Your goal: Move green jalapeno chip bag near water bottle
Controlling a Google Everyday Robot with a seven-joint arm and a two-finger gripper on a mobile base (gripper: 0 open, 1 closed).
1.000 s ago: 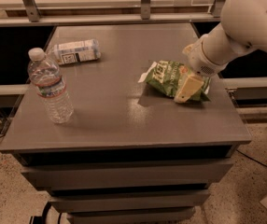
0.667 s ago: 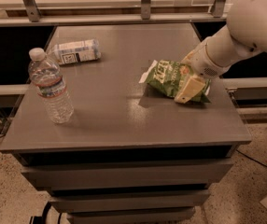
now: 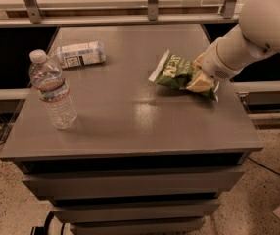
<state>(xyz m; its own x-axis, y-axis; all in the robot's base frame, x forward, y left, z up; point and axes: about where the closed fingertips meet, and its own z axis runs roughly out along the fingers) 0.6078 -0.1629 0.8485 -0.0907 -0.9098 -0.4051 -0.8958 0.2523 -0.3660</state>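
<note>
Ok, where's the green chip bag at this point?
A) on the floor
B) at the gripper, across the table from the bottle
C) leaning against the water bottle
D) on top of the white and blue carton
B: the green jalapeno chip bag lies on the table with the gripper at its far end, well apart from the upright water bottle and the carton.

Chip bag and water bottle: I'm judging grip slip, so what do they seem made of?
The green jalapeno chip bag looks like thin glossy film, given its crinkles. The water bottle looks like ribbed plastic, see-through. The gripper sits at the bag's end farthest from the bottle.
</note>
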